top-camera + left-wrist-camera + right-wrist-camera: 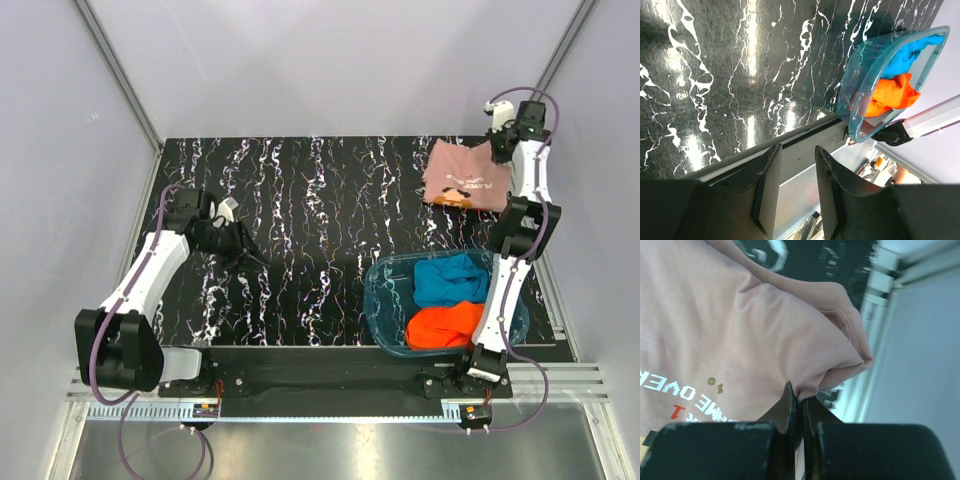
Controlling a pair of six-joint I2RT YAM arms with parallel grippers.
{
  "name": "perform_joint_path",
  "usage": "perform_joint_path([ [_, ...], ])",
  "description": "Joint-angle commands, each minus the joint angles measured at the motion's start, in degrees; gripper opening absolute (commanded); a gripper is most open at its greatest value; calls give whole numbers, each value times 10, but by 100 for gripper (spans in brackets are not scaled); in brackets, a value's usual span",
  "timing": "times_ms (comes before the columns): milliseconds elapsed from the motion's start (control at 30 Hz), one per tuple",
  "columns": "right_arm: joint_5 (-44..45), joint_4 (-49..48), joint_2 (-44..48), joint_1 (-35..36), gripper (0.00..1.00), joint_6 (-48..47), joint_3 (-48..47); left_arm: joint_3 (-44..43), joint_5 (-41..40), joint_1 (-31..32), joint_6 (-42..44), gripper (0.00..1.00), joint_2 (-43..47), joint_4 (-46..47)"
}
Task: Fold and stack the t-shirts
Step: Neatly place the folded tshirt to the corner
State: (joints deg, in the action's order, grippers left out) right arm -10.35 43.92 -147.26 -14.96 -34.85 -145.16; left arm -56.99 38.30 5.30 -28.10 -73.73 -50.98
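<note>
The dusty-pink t-shirt (740, 330) is seen spread ahead of the right gripper (799, 396), with a bunched edge pinched between its closed jaws. The blue t-shirt (905, 52) and the orange-red t-shirt (890, 95) are spotted in the tub (852, 90), well ahead of the left gripper (797, 149), whose jaws are seen parted.

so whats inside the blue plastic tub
In the tub lie two crumpled shirts: a blue t-shirt at the far end and an orange-red t-shirt nearer the arms. The right arm crosses above its right side and hides that part. Anything beneath the shirts is covered.
</note>
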Motion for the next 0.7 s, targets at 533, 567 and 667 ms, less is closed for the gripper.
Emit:
perform_joint_path([
  [533, -33, -230, -76, 5, 0, -66, -14, -47, -6, 2, 8, 37, -48, 2],
  [567, -28, -233, -77, 5, 0, -60, -14, -47, -7, 2, 7, 37, -49, 2],
  [667, -18, -251, -81, 2, 0, -35, -19, -53, -5, 2, 6, 37, -56, 4],
])
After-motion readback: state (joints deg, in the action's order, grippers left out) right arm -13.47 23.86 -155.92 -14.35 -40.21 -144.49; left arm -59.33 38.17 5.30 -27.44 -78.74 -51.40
